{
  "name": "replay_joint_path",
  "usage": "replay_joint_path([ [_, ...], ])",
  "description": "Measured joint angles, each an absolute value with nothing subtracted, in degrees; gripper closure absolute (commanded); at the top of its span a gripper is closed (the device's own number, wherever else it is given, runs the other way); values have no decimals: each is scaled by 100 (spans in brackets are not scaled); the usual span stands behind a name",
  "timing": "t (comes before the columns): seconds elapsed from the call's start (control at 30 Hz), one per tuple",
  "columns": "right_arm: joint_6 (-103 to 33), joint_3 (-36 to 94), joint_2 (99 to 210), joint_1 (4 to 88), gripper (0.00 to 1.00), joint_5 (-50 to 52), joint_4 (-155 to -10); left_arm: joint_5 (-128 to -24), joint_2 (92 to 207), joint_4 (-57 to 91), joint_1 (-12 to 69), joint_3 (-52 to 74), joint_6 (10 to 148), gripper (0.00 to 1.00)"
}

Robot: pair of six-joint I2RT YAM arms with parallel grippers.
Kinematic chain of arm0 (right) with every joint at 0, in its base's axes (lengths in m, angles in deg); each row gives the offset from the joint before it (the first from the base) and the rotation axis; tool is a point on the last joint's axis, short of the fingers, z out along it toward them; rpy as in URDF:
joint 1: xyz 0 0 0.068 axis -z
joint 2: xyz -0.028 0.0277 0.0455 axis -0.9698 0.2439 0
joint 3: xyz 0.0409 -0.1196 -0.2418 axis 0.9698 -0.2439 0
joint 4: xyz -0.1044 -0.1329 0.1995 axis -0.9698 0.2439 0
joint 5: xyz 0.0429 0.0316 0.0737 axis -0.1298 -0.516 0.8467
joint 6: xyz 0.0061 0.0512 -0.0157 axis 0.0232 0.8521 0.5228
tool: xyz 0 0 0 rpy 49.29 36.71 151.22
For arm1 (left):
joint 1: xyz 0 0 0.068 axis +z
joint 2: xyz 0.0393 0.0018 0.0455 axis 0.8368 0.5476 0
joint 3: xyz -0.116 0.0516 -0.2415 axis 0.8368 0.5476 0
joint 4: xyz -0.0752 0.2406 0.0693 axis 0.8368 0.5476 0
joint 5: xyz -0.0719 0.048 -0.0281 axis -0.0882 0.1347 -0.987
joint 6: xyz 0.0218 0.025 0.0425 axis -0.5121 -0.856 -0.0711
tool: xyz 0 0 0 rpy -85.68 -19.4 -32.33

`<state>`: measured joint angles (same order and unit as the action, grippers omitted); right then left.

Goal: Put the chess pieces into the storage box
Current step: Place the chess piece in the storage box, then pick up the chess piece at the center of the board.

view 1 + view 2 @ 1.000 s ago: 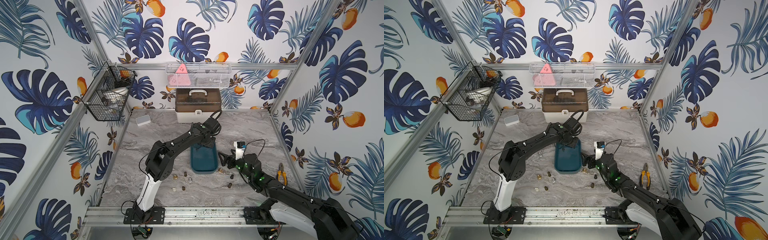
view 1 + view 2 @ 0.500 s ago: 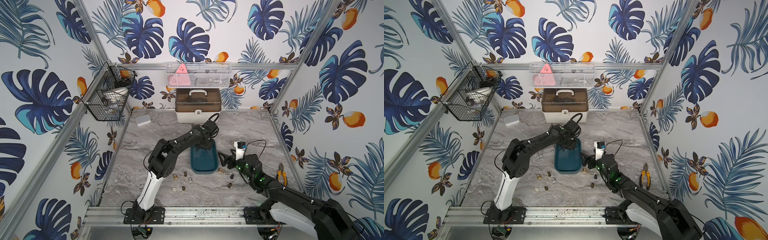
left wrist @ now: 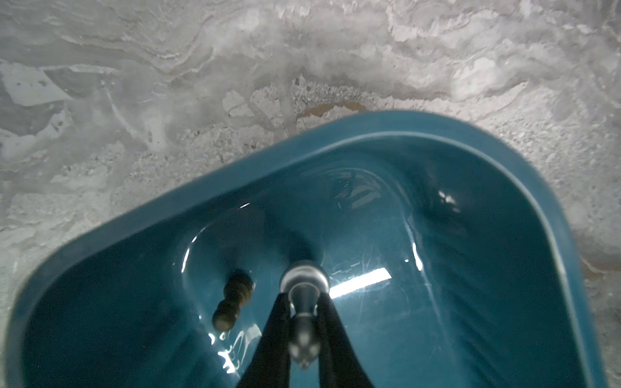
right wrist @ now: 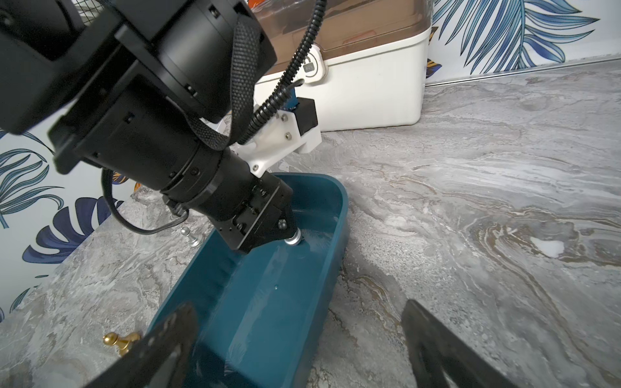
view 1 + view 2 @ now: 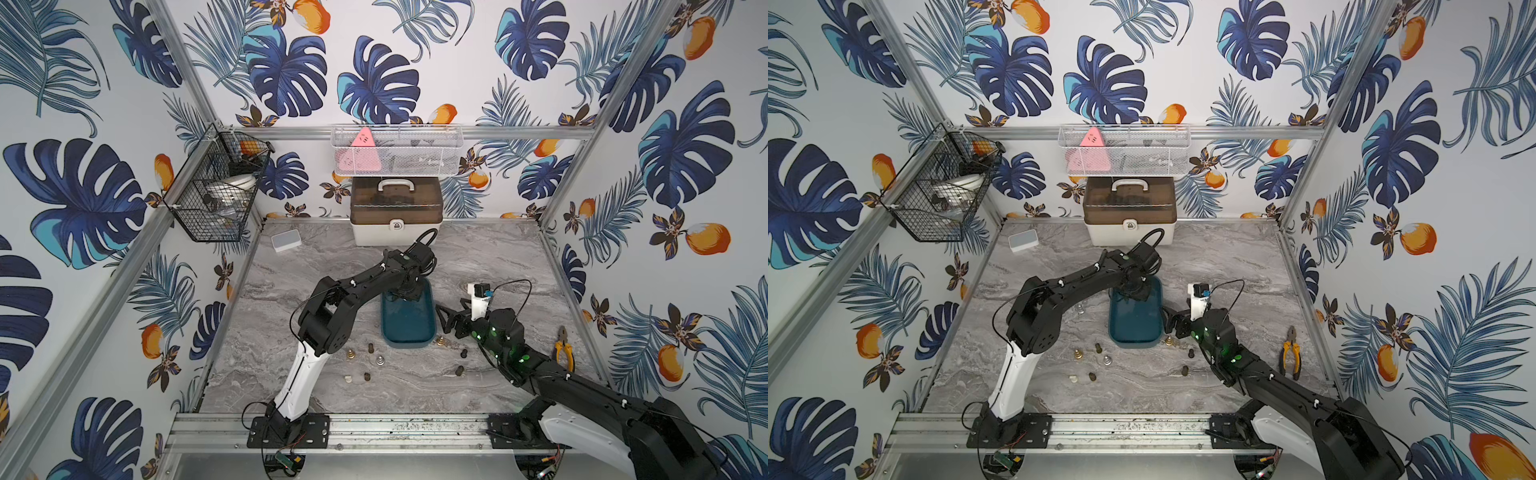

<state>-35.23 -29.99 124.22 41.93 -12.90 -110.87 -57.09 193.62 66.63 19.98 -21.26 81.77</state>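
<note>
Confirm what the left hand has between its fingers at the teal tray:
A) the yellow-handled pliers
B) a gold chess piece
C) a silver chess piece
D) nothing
C: the left wrist view shows the left hand shut on a silver chess piece down inside the storage box, next to a dark brown piece lying on its floor.

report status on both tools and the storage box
Left tool shut on silver piece, low inside storage box. Right tool open, empty, beside it. One dark piece already in; nothing blocking the drop.
</note>
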Motion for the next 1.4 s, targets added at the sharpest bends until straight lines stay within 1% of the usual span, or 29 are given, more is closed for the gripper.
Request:
replay_joint_path([
  [0.1, -3523, -2999, 12431, 4193, 3, -1286, -11087, -5687, 19364, 6656, 1998, -2120, 8177, 86],
  [0.23, -3523, -2999, 12431, 4193, 3, -1270, -11087, -5679, 19384, 6641, 1998, -2089, 8177, 81],
  [0.5, -3523, -2988, 12488, 4193, 3, -1246, -11087, -5676, 19316, 6639, 1998, -1925, 8183, 66],
  [0.7, -3523, -2975, 12501, 4193, 3, -1218, -11087, -5650, 19015, 6610, 1998, -1790, 8194, 65],
  [0.87, -3527, -2942, 12538, 4193, 3, -1201, -11084, -5637, 18706, 6588, 2000, -1715, 8197, 62],
  [1.0, -3591, -2922, 12538, 4193, 3, -1061, -11087, -5674, 18086, 6490, 2064, -1385, 8203, 61],
  [1.1, -3671, -2881, 12496, 4180, 3, -709, -11084, -5768, 17428, 6330, 2293, -933, 8249, 60],
  [1.2, -3807, -2855, 12422, 3970, 3, -416, -11174, -5794, 16809, 6252, 2639, -463, 8310, 60],
  [1.3, -3977, -2741, 12601, 3675, 6, -241, -11194, -5773, 16366, 6083, 3135, 138, 8334, 60],
  [1.4, -4181, -2498, 12973, 3290, 8, -272, -11165, -5783, 16108, 5930, 3716, 824, 8417, 60],
])
